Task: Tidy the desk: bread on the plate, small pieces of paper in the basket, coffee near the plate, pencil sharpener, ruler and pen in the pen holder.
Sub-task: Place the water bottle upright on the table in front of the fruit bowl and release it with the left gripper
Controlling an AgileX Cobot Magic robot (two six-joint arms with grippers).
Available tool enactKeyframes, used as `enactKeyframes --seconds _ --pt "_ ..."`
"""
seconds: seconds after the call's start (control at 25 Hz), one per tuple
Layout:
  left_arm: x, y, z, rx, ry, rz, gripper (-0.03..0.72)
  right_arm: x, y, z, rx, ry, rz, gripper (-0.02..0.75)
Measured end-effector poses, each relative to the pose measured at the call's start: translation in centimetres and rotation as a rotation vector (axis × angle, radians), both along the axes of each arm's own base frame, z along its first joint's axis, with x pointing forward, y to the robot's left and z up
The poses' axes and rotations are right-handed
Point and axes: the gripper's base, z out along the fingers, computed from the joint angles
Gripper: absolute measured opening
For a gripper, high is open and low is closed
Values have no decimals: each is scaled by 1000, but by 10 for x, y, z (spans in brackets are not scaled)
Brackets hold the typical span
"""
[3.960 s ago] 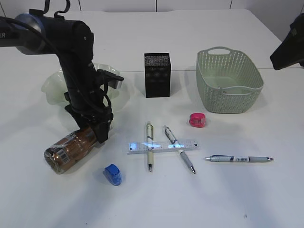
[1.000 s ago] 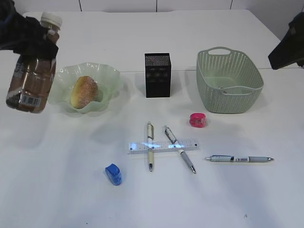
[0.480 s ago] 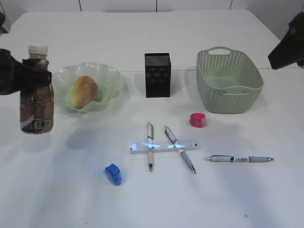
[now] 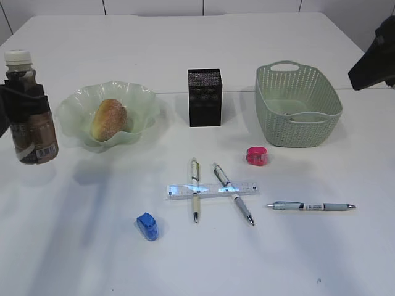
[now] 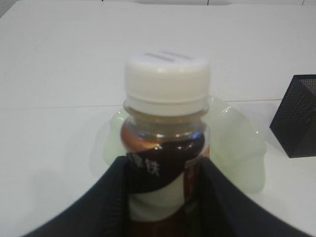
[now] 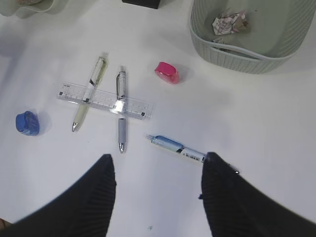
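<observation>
The coffee [image 4: 31, 120] is upright at the far left of the desk [image 4: 80, 259], just left of the plate [image 4: 139, 105]. My left gripper [image 5: 165, 197] is shut on the coffee bottle [image 5: 165, 123] below its white cap. The bread [image 4: 110, 118] lies on the plate. The ruler [image 4: 212, 189] lies across two pens [image 4: 195, 188] [image 4: 232, 192]; a third pen [image 4: 311, 206] lies to their right. A pink pencil sharpener [image 4: 257, 155] and a blue one [image 4: 147, 226] sit on the desk. My right gripper [image 6: 158, 163] hangs open and empty high above the pens.
The black pen holder [image 4: 204, 97] stands at centre back. The green basket [image 4: 296, 105] at the back right holds crumpled paper [image 6: 228, 22]. My right arm [image 4: 373, 58] shows at the top right edge.
The left gripper has turned the coffee bottle upright and brought it up and to the left, beside the plate. The right arm has not moved.
</observation>
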Motion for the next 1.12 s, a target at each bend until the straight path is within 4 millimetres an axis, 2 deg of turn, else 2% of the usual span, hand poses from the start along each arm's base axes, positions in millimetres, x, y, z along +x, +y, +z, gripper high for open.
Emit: enactKeyframes --seconds 0.32,0.64,1.12 --pt "9 -9 -22 -25 -37 -73 279 0 1 0 16 1 1 443" --pt "-1 -10 -52 -24 -94 -110 278 0 2 1 23 2 1 443" --pt "2 -13 -66 -26 -165 -145 278 0 3 1 37 3 3 443"
